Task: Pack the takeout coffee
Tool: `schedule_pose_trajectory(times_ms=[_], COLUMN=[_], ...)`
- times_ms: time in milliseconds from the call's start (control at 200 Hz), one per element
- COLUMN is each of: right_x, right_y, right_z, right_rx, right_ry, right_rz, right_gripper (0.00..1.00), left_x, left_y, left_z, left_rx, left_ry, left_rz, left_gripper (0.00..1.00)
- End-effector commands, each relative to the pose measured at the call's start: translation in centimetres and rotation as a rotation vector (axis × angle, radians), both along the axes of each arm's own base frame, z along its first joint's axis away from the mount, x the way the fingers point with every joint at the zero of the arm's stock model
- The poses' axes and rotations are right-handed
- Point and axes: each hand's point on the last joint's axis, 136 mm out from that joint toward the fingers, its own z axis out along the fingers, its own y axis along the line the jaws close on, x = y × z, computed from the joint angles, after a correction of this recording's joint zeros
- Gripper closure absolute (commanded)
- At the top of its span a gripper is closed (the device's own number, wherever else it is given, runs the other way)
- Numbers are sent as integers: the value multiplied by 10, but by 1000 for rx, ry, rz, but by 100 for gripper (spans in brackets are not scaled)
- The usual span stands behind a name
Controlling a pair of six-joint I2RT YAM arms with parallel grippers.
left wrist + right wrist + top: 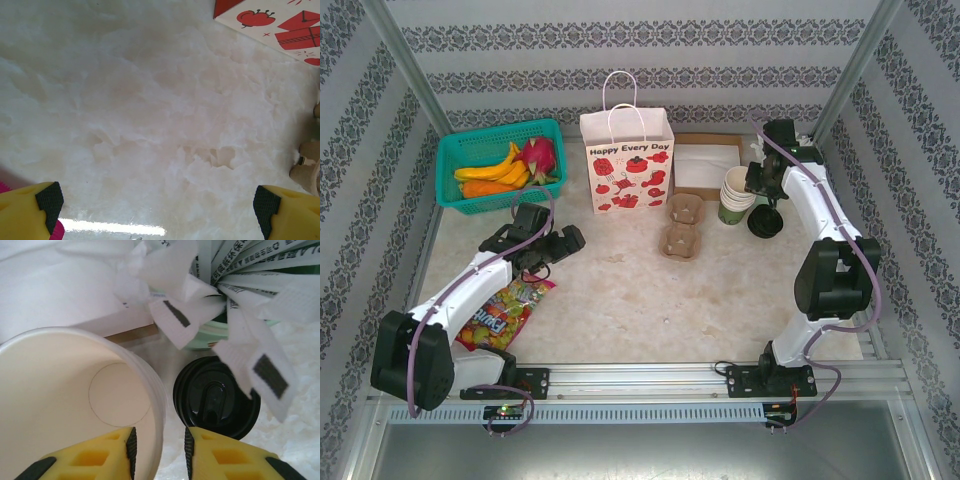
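A lidded takeout coffee is out of view. A stack of paper cups (pixel 737 190), white inside and dark green outside, stands at the back right. My right gripper (pixel 159 440) is open astride the top cup's (pixel 75 390) rim, one finger inside and the other outside, with a gap showing on each side. Just right of the cups lies a round black lid (pixel 217 400), its edge layered as if several are stacked. Behind it stands a pale green cup (pixel 210 337) full of white sticks. My left gripper (pixel 157 205) hangs wide open over bare table at the left.
A white paper bag (pixel 627 160) with red prints stands at the back centre. A cardboard cup carrier (pixel 682 225) lies in front of it, and a brown napkin box (pixel 705 165) sits to its right. A teal fruit basket (pixel 450 165) sits back left. A candy packet (pixel 505 315) lies under my left arm.
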Motion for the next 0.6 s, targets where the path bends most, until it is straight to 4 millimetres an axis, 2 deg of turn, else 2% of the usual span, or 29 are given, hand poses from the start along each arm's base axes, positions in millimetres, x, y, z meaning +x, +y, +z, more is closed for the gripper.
schedule_pose_trajectory(times_ms=[0,305,460,594], right_x=[-3,4,9,10], right_y=[-13,-11,-7,-8], right_z=[17,-2,-3,5], right_rx=[-56,-53,-37,-50], right_ry=[-24,23,24,0], right_rz=[-24,-10,9,21], right_gripper=[65,63,77,87], left_x=[1,1,2,2], left_y=[-2,-1,-1,-1], left_z=[1,-3,-6,-7], left_rx=[17,32,32,32], left_ry=[15,30,41,45], left_rz=[-3,-4,0,-2], left_gripper=[0,0,0,0])
